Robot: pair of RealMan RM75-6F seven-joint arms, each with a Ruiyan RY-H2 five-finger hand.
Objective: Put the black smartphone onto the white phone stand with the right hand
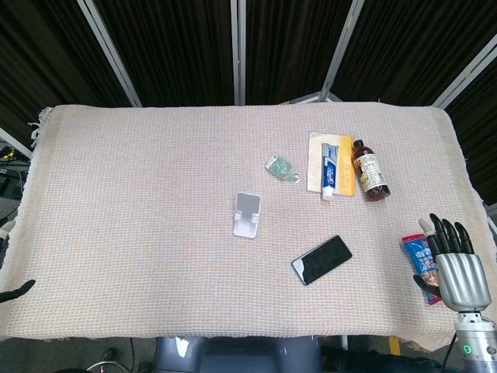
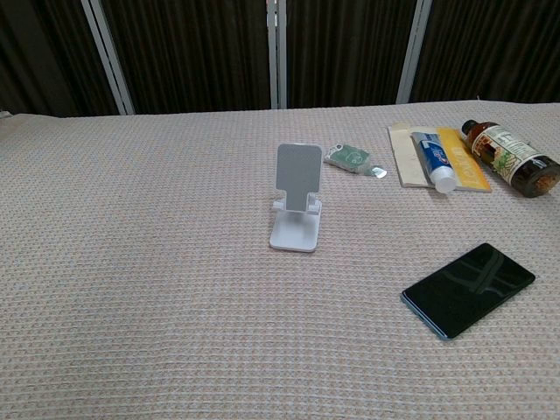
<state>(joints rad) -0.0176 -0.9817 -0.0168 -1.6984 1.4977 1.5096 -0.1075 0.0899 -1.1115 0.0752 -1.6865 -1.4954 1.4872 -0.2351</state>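
Note:
The black smartphone point(image 1: 321, 259) point(image 2: 468, 289) lies flat and face up on the woven cloth, right of centre and slanted. The white phone stand point(image 1: 248, 214) point(image 2: 296, 208) is upright near the middle with nothing on it, up and to the left of the phone. My right hand point(image 1: 457, 264) hovers at the table's right edge, well right of the phone, fingers stretched out and apart, holding nothing. Only a dark finger and a pale fingertip of my left hand point(image 1: 17, 291) show at the lower left edge. Neither hand appears in the chest view.
A brown bottle point(image 1: 370, 170) point(image 2: 509, 157) lies at the back right beside a toothpaste tube point(image 1: 329, 176) point(image 2: 434, 161) on a yellow card. A small green packet point(image 1: 279, 166) point(image 2: 347, 157) sits behind the stand. A red-blue packet point(image 1: 419, 256) lies by my right hand.

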